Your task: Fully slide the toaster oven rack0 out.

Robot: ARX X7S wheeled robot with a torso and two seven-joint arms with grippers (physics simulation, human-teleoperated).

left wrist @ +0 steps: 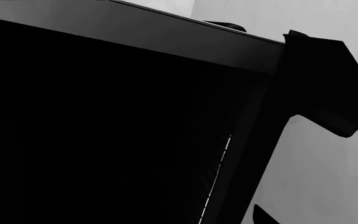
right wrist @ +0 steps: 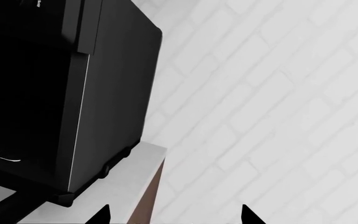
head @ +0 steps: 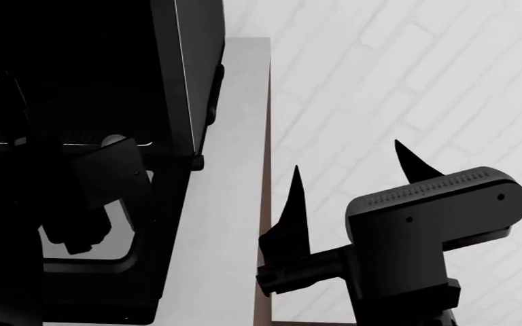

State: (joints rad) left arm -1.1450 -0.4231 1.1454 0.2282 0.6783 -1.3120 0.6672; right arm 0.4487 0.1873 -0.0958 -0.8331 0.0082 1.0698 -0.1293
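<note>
The thin silvery-grey wire rack0 shows in the head view as a fine light line running across the dark cavity of the large black boxy toaster oven, level with the front of the cavity and partly hidden by the left arm. In the left wrist view a similar fine light line runs along the inner edge of the oven's dark opening; how far the rack sits out of the cavity cannot be told from these pictures.

The oven stands on a pale flat counter with a brown side edge, close to that counter's end, against a white brick-pattern wall. Its black-framed clear-glass door hangs open and folded down in front of the cavity, the pale surface below showing through the glass.

The left gripper is at the mouth of the oven, over the lowered door and just below the rack's line; its body is a black mass against black, and whether its jaws are parted or closed, or touching anything, cannot be told. One dark finger shows in the left wrist view beside the oven's frame.

The right gripper hovers off the counter's end, well apart from the oven, its two pointed black fingers spread wide with nothing between them.
</note>
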